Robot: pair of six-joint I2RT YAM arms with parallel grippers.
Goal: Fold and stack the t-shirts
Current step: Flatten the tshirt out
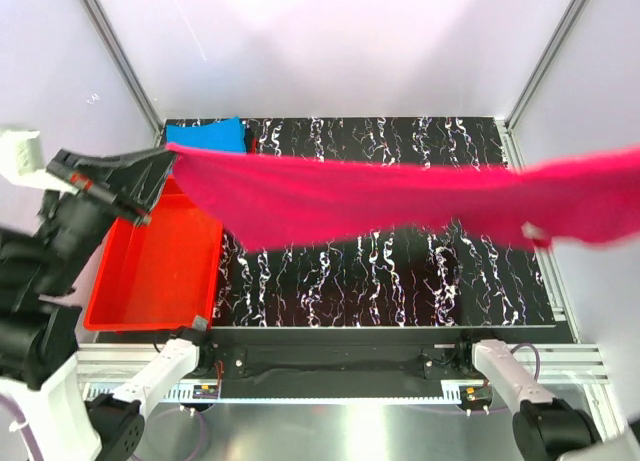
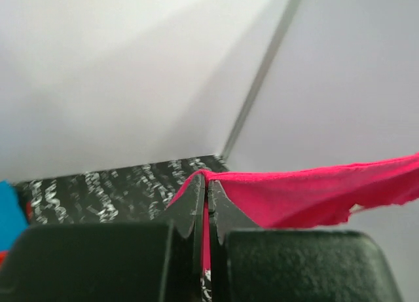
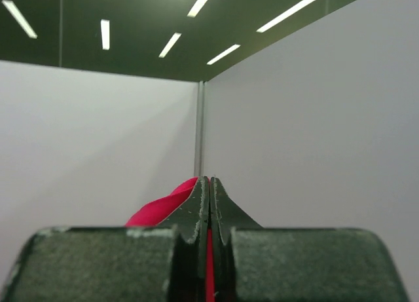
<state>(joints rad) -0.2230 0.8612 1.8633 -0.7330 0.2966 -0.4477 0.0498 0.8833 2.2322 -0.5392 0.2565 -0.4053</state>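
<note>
Far left: left gripper [image 1: 168,159], jaws pinched together on one end of the magenta-pink t-shirt [image 1: 380,196]. Stretched in mid-air as a long, sagging band across the whole width of the table — plain, soft, creased, lower edge drooping. Far right end clamped in the closed right gripper [image 3: 209,187]. Turquoise-blue t-shirt [image 1: 208,135] lying flat at the table's far left corner, just behind the red tray [image 1: 150,271]. Underneath: black table [image 1: 400,271] with white marbling — white walls, metal corner posts.
</note>
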